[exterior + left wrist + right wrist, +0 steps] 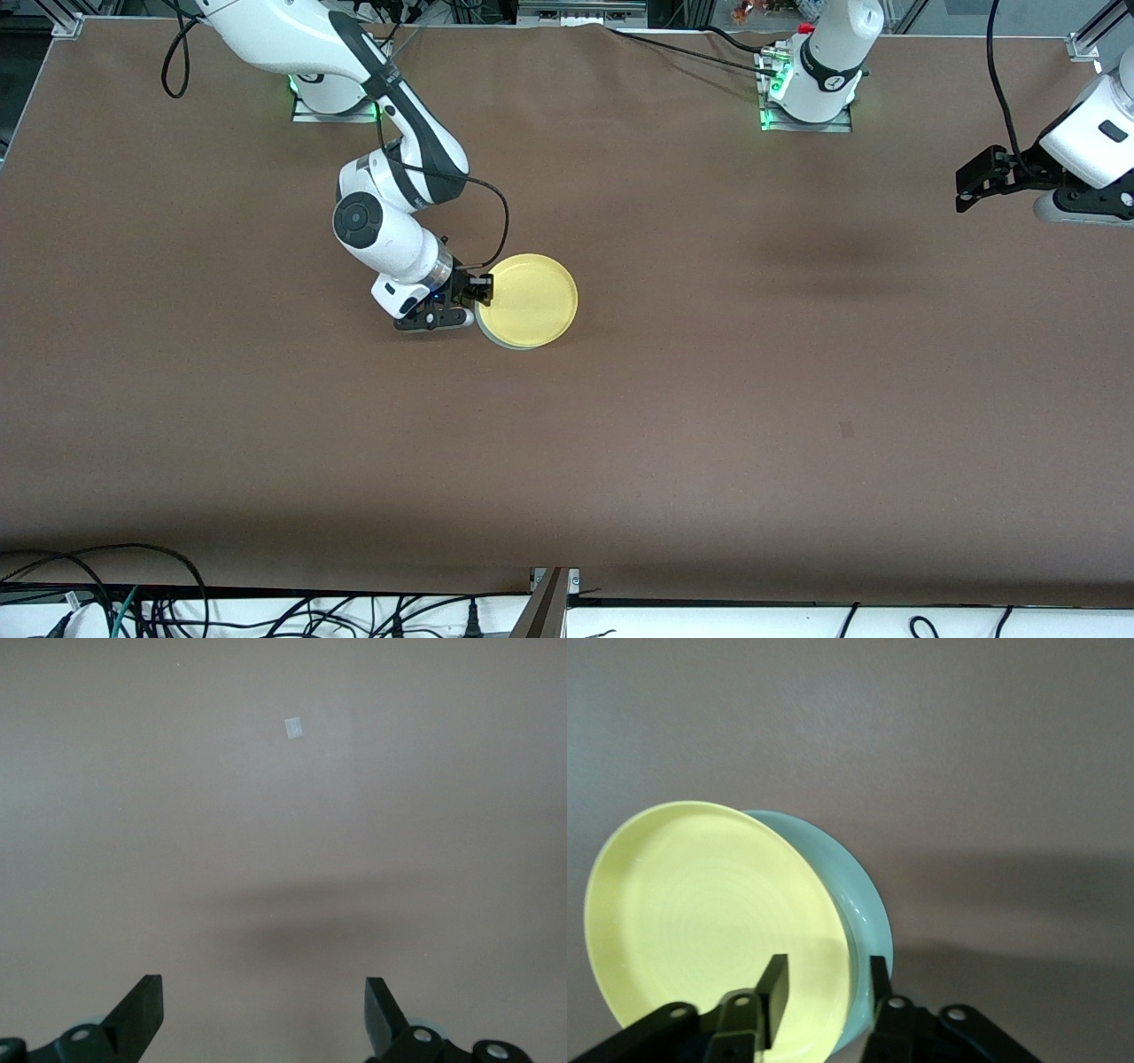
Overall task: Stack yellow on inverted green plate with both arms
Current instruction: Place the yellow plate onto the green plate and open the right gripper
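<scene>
The yellow plate (pixel 532 299) lies on the green plate (pixel 498 340), of which only a thin edge shows under it in the front view. Both are toward the right arm's end of the table. My right gripper (pixel 475 295) is low at the plates' rim. In the right wrist view its fingers (pixel 776 988) stand apart around both rims, one over the inside of the yellow plate (pixel 700 912), the other outside the green plate (pixel 855 895); it (pixel 826 992) is open. My left gripper (pixel 971 184) waits raised at the left arm's end, open and empty (pixel 264 1005).
The brown table (pixel 709 399) carries a small pale mark (pixel 846 430), also in the left wrist view (pixel 293 727). Cables run along the edge nearest the front camera.
</scene>
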Available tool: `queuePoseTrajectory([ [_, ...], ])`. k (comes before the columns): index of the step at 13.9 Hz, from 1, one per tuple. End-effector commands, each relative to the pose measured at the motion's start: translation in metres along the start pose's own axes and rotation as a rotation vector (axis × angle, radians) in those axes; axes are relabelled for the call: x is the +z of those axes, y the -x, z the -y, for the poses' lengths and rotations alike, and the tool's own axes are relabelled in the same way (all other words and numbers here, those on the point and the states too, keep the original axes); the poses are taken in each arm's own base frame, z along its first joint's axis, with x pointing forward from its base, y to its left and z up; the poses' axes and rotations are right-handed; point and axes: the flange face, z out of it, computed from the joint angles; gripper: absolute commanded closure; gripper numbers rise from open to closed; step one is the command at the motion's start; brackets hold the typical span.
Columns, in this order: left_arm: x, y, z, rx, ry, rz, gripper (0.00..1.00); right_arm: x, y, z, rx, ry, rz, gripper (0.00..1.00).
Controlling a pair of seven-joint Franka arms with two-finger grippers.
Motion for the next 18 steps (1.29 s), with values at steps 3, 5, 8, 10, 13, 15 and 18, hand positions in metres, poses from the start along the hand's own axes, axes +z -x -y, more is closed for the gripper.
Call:
queuePoseTrajectory([
  [3,-0.024,-0.029,0.001,-0.045,0.071,-0.047,0.00,-0.101,-0.007,-0.005,0.023,0.022,0.057,0.00],
  [5,-0.025,-0.029,-0.002,-0.044,0.071,-0.049,0.00,-0.154,-0.015,-0.023,0.035,0.056,0.097,0.00],
  [8,-0.021,-0.031,-0.002,-0.039,0.072,-0.041,0.00,-0.234,-0.032,-0.045,-0.045,0.277,0.039,0.00],
  [10,-0.015,-0.035,-0.004,-0.044,0.066,-0.032,0.00,-0.283,-0.045,-0.069,-0.021,0.332,0.037,0.00],
  [13,-0.015,-0.035,0.000,-0.048,0.067,-0.032,0.00,-0.349,-0.050,-0.118,-0.085,0.339,0.109,0.00],
  [15,-0.016,-0.035,0.000,-0.048,0.067,-0.035,0.00,-0.386,-0.035,-0.144,-0.104,0.312,0.091,0.00],
  [18,-0.016,-0.035,0.000,-0.051,0.068,-0.036,0.00,-0.410,0.006,-0.208,0.013,0.299,0.100,0.00],
])
